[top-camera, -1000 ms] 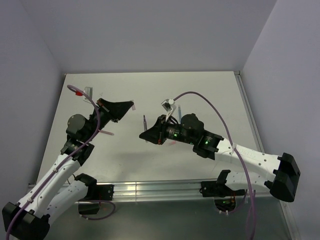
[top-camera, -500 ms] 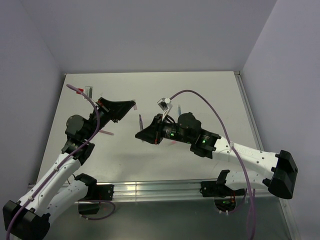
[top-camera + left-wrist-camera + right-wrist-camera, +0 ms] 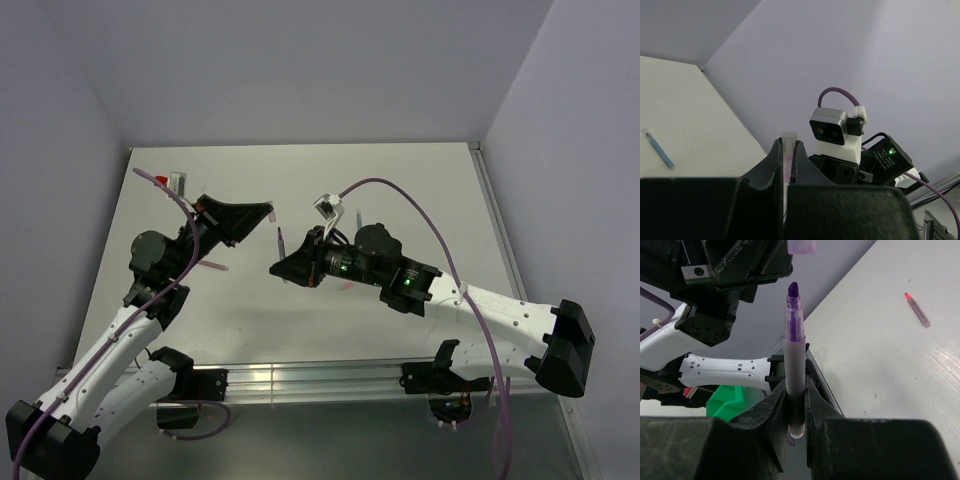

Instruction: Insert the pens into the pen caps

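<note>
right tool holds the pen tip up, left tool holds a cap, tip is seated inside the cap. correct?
Wrong on one point: the tip is not inside the cap. The right tool does hold the pen tip up and the left tool does hold a cap, but the right wrist view shows a clear gap between the tip and the cap above it.

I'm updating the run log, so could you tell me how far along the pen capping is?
Done: the blue pen looks capped. In hand: the right pincer grips a purple pen, tip just short of the cap held in the left pincer, not yet inserted. Left: that insertion, plus the red-tipped pen lying loose on the table.
</note>
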`<state>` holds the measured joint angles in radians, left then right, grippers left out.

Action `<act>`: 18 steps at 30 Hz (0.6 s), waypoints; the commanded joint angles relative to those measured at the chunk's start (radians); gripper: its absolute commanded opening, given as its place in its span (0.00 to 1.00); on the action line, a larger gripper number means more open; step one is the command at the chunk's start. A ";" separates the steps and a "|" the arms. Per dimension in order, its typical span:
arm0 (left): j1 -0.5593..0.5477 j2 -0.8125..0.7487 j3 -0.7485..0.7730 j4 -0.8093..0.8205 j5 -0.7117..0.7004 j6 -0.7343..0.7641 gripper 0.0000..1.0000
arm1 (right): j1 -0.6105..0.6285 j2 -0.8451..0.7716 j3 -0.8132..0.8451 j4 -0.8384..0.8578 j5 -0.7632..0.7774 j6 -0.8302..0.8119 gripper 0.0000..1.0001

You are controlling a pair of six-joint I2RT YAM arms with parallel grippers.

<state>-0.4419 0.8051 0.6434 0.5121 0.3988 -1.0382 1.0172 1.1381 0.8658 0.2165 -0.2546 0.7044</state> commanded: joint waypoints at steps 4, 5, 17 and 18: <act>0.000 0.005 -0.004 0.063 0.037 -0.014 0.00 | 0.012 0.009 0.067 0.023 0.015 -0.022 0.00; -0.001 0.005 -0.005 0.066 0.038 -0.016 0.00 | 0.012 0.009 0.067 0.021 0.015 -0.022 0.00; -0.018 0.014 0.001 0.077 0.038 -0.019 0.00 | 0.012 0.011 0.070 0.011 0.025 -0.026 0.00; -0.023 0.014 -0.001 0.077 0.037 -0.017 0.00 | 0.012 0.012 0.070 0.009 0.026 -0.026 0.00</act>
<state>-0.4541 0.8200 0.6407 0.5304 0.4213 -1.0595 1.0191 1.1530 0.8852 0.2119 -0.2481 0.6971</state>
